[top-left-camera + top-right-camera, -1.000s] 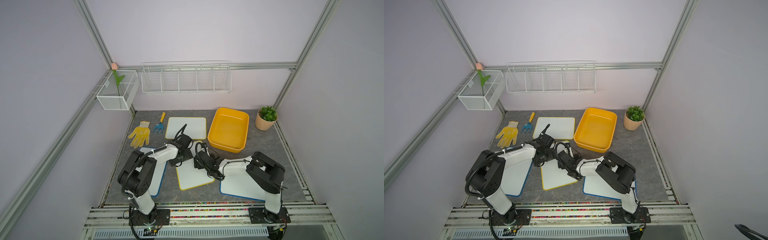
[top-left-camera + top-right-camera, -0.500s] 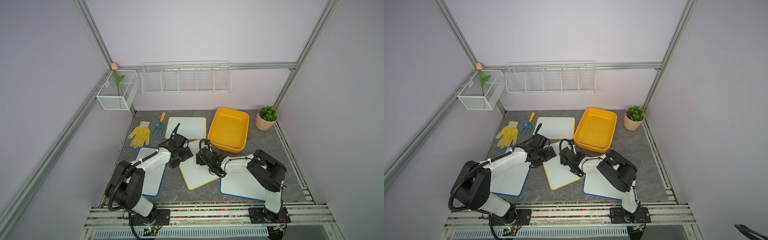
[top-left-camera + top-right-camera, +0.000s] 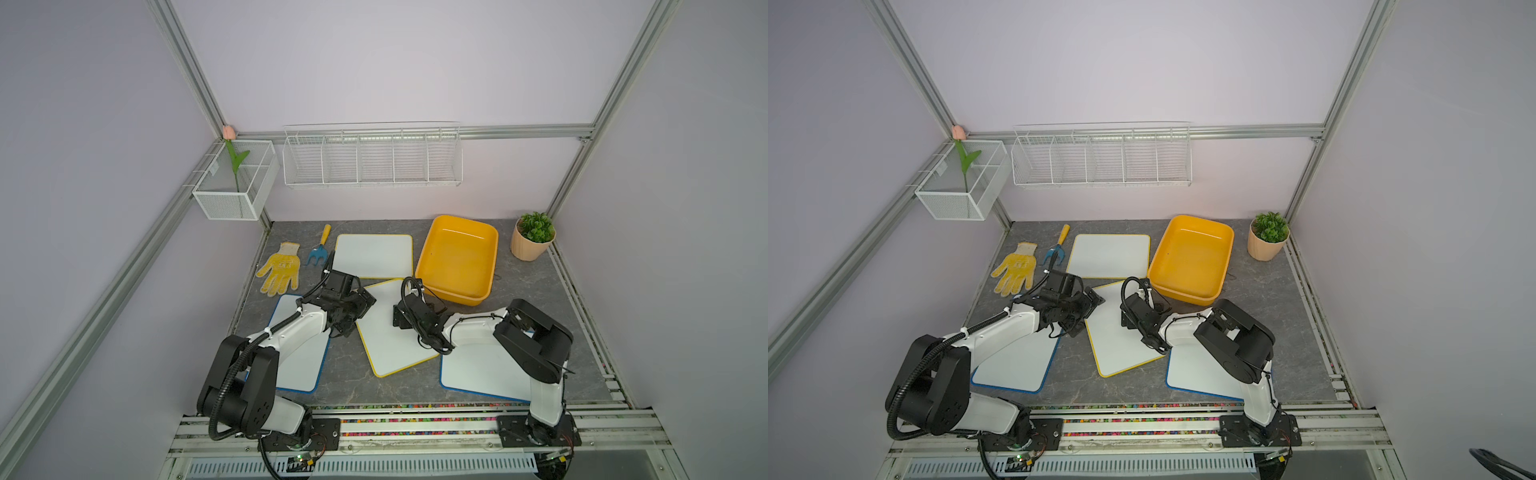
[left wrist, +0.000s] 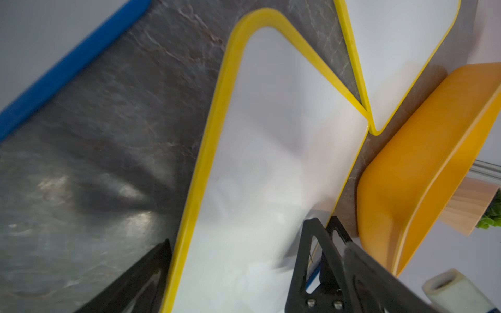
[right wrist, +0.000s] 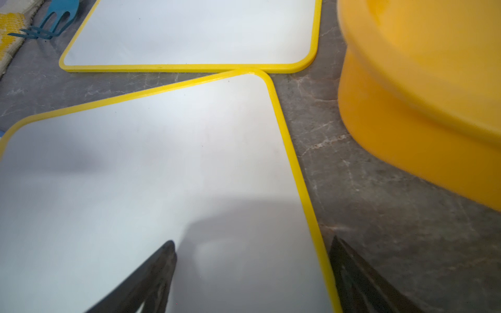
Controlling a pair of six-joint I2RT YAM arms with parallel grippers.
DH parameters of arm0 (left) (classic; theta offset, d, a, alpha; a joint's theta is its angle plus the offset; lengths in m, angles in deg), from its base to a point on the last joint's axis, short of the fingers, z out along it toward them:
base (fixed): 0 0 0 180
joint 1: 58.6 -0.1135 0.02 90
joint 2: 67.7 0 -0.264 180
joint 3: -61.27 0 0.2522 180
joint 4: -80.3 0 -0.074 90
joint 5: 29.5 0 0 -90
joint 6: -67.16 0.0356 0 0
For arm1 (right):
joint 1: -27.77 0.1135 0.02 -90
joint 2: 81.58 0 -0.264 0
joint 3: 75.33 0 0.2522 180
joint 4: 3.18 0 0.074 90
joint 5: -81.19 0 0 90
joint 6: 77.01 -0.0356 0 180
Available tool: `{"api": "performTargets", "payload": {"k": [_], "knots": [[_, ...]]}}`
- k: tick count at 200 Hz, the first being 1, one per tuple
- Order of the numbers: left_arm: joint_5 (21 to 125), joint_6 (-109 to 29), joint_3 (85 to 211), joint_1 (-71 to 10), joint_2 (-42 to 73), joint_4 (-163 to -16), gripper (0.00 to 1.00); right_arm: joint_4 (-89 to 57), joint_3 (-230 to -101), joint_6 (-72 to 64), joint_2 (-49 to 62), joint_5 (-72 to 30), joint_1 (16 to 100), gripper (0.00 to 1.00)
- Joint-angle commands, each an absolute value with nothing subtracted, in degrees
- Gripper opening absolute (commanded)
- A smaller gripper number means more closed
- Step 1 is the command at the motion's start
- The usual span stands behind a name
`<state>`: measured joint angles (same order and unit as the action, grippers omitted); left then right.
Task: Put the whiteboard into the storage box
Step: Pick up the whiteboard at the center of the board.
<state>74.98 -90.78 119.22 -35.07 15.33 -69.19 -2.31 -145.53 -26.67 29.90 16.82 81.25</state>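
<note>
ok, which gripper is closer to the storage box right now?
Right. The right gripper hangs just off the near corner of the storage box; the left gripper is across the yellow-rimmed whiteboard, farther off.

Top views look down; wrist views closely share one whiteboard (image 5: 162, 176).

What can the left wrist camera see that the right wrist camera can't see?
Only the left wrist camera shows the blue-rimmed whiteboard and the potted plant.

Only the right wrist camera shows the blue garden fork and the yellow glove.

Both show the tilted yellow-rimmed whiteboard, the far yellow-rimmed whiteboard, the storage box and the grey tabletop.
</note>
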Motion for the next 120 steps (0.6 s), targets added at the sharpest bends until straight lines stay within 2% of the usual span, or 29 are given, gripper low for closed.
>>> {"api": "performTargets", "payload": {"k": [1, 69, 99, 120], "knots": [[88.38, -100.41, 119.38, -33.42, 13.67, -88.13, 0.99, -3.45, -142.83, -32.78, 33.42, -3.27, 83.95, 0.89], [88.13, -100.26, 118.07, -35.31, 11.31, -88.7, 0.95, -3.32, -142.09, -33.35, 33.3, -3.47, 83.46, 0.89], [89.81, -94.09, 119.21, -35.4, 11.33, -88.54, 0.85, -3.15, -141.66, -33.35, 33.04, -3.54, 83.2, 0.89], [90.66, -90.99, 118.78, -35.44, 10.95, -88.65, 0.83, -3.02, -141.08, -33.48, 32.55, -3.53, 82.89, 0.89]]}}
